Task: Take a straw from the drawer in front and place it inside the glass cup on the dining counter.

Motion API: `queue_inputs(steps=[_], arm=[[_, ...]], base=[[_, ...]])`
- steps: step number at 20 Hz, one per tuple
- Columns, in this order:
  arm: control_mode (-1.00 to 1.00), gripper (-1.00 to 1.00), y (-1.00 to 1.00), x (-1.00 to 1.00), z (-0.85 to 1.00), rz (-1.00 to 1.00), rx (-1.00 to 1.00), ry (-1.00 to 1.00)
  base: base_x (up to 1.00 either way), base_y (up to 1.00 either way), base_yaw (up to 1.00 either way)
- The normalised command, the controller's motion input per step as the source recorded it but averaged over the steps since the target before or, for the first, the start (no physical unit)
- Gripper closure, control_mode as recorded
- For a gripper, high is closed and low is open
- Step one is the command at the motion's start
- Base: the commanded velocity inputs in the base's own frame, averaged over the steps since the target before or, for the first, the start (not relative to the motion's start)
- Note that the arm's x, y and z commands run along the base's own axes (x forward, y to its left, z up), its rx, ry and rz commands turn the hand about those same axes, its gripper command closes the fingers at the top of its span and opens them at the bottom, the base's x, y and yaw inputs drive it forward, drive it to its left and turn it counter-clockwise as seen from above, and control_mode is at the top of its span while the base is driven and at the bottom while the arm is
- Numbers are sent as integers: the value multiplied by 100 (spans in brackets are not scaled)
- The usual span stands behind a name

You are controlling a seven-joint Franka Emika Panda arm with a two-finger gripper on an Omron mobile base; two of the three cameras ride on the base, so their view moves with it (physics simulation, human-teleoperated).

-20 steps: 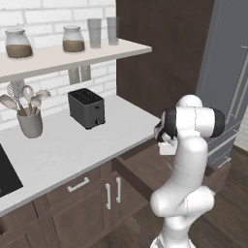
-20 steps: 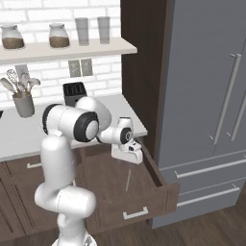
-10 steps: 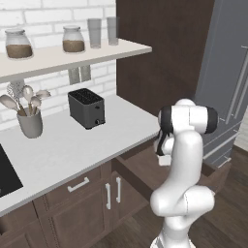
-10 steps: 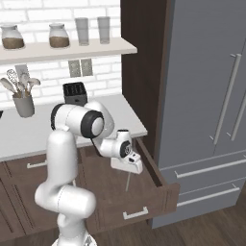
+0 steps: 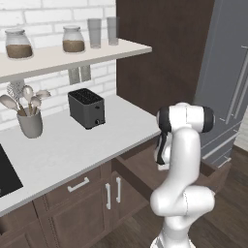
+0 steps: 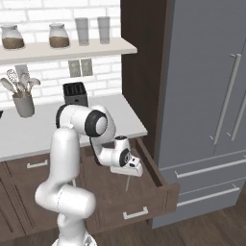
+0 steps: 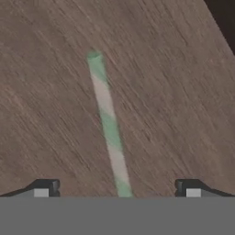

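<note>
- The fingers (image 7: 117,188) are spread wide, 1 dark tip low at each side of the hand view, pinching nothing
- The straw (image 7: 108,123) lies flat on the brown wooden floor of the drawer (image 7: 174,92), running up between the 2 tips; in the hand view it looks striped pale and green
- In the right base view the hand (image 6: 126,163) hangs low inside the open drawer (image 6: 156,185), pointing down, with a thin pale line of the straw (image 6: 127,182) just under it
- The drawer is pulled out from under the worktop (image 6: 38,132); apart from the straw, nothing can be made out inside it
- On the worktop (image 5: 72,145) stands a black toaster (image 5: 86,107), and further left a grey pot (image 5: 30,124) holding several spoons and a whisk
- On the shelf (image 5: 72,54) above are 2 lidded jars (image 5: 19,43) filled with something brown, and 2 tall clear glasses (image 5: 95,33) standing as a pair
- A grey fridge (image 6: 211,96) stands just right of the drawer
</note>
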Motion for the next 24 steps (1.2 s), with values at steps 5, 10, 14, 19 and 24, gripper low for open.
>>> queue_inputs(steps=[5, 10, 14, 19, 24], arm=[[-100, -100, -9, 15, -28, 18, 1, -8], [-100, -100, -18, 16, -18, 19, 4, -11], [-100, -100, -17, 1, -31, 18, 4, -6], [-100, 100, -32, -32, -64, 12, 6, -2], [-100, 100, -49, -35, -92, 8, 13, 0]], base=[[0, 0, 0], [0, 0, 0], [0, 0, 0], [0, 0, 0], [0, 0, 0]])
